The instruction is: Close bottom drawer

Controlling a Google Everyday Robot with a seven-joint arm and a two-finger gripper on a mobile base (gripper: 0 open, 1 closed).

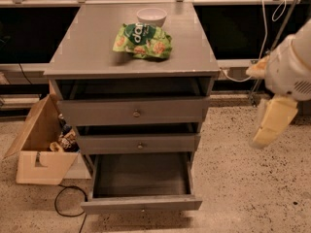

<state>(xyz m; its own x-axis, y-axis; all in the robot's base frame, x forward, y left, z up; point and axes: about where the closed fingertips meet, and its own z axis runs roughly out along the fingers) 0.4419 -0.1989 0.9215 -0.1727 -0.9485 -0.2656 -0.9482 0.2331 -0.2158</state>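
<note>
The bottom drawer [141, 204] of the grey cabinet [97, 57] stands pulled out. Its slim front panel faces me and its wide flat grey tray [141, 174] is bare. The middle drawer [138, 143] and the top drawer [133, 111] sit slightly out above it. My gripper [273, 123], cream-coloured under a white arm [291, 67], hangs in the air to the right of the cabinet. It is higher than the cabinet top and touches nothing.
A green snack bag [142, 40] and a white bowl [151, 16] lie on the cabinet top. An open cardboard box [39, 154] with items stands on the floor at the left. A black cable [65, 205] loops beside the drawer's left corner. Speckled floor lies to the right.
</note>
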